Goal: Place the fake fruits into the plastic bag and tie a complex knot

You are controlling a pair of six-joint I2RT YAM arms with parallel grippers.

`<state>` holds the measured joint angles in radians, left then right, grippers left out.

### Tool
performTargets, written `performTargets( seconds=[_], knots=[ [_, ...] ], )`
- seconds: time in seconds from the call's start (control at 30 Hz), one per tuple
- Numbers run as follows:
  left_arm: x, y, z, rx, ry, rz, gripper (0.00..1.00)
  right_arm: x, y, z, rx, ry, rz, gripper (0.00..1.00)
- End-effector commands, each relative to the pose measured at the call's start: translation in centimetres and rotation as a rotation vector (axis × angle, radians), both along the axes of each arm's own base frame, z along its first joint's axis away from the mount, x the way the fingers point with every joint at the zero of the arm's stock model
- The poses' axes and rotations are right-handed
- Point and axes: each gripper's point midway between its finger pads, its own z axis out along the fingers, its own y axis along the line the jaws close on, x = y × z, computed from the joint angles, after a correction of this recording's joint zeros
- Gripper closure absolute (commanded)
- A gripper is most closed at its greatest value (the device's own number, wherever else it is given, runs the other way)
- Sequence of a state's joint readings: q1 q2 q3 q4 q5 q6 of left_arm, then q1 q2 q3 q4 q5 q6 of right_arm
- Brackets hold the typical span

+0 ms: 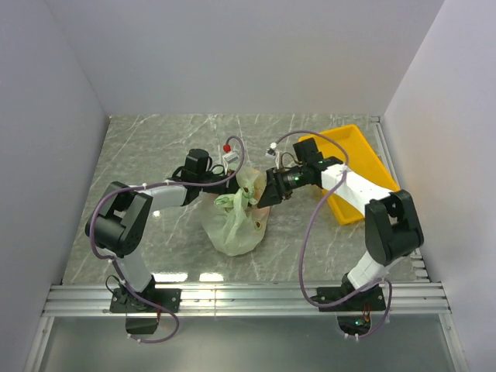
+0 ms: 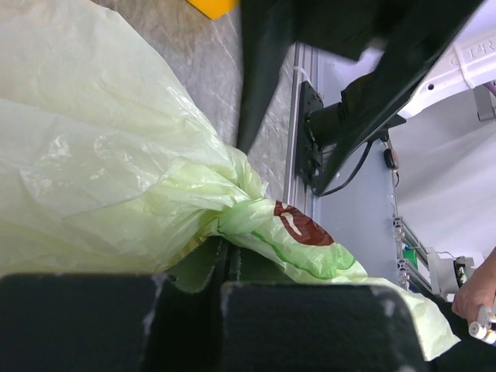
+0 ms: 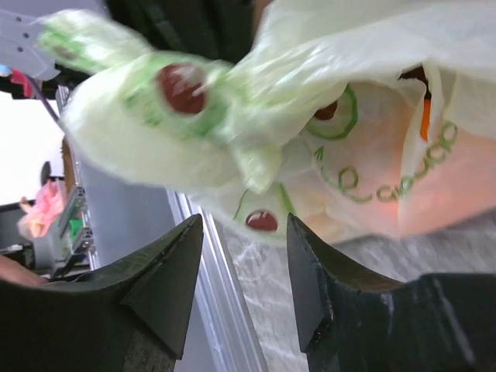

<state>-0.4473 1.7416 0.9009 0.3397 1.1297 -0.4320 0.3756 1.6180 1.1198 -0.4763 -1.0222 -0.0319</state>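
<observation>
Grey marbled table [image 1: 155, 155], white walls; one yellow tray [image 1: 363, 151] at right; one plastic bag [image 1: 236, 229] mid-table between two arms. Left wrist only: left gripper [image 2: 225, 267] pinched narrow on the bag's twisted handle. Right wrist only: right gripper [image 3: 244, 232] part open, holding nothing; fake fruits [image 3: 434, 194] glowing orange through the film, uncountable; green print unreadable.

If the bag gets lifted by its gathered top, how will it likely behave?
Probably floppy: the plastic bag is thin, crinkled film that slumps on the table. Likely bottom-heavy, since orange fruit shows through its bulging lower part.
</observation>
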Motion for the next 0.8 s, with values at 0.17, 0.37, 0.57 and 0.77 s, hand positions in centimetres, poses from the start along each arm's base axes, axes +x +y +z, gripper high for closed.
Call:
performTargets(
  seconds=[0.17, 0.37, 0.57, 0.77],
  knots=[
    [-0.2, -0.2, 2.0, -0.051, -0.069, -0.053, 0.97, 2.0, 2.8, 0.1, 0.051, -0.025, 0.005, 0.46],
    [-0.4, -0.3, 2.1, -0.06, -0.065, -0.057, 0.95, 2.2, 3.4, 0.3, 0.065, -0.034, 0.018, 0.68],
    [-0.5, -0.1, 1.8, -0.035, -0.053, -0.056, 0.86, 2.1, 3.2, 0.4, 0.063, -0.052, 0.046, 1.0],
    [-0.1, 1.5, 1.6, 0.023, -0.052, -0.055, 0.78, 1.3, 2.7, 0.3, 0.049, -0.072, 0.079, 1.0]
  ],
)
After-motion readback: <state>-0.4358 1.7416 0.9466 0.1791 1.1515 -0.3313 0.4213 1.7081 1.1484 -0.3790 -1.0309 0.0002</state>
